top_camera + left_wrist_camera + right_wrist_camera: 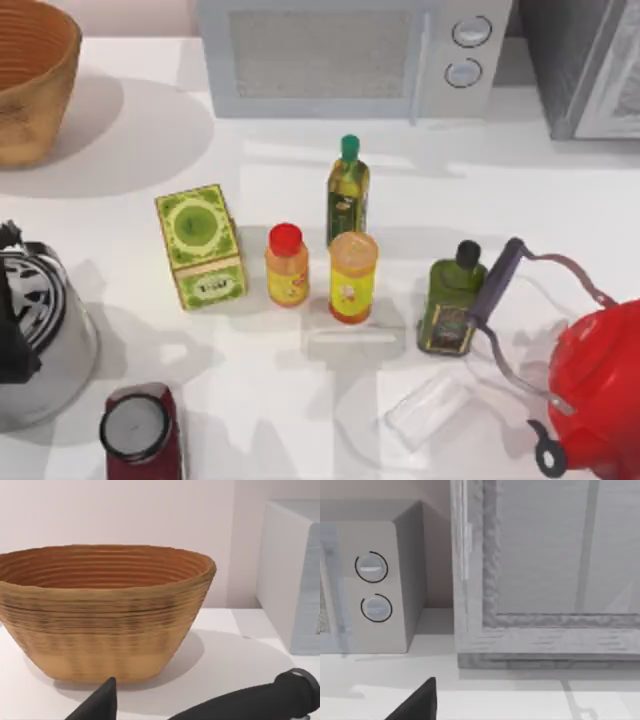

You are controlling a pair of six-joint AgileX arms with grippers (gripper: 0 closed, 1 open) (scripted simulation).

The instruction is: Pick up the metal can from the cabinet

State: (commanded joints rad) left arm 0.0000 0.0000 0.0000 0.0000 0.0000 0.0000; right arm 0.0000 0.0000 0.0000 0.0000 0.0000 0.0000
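One cabinet (585, 60) at table's (560, 200) right rear corner, door shut

Kitchen: microwave (350, 55), kettle (595, 395), oil bottles (347, 190)

On the white tabletop (120, 150), 2 green bottles (347, 192) and 2 yellow jars (352, 277) stand between the microwave (340, 55) and a red kettle (595, 400).

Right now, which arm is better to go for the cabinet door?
Probably the right arm. Its wrist view faces the cabinet door, and the cabinet stands at the table's back right. The left arm's wrist view faces the basket, at the back left.
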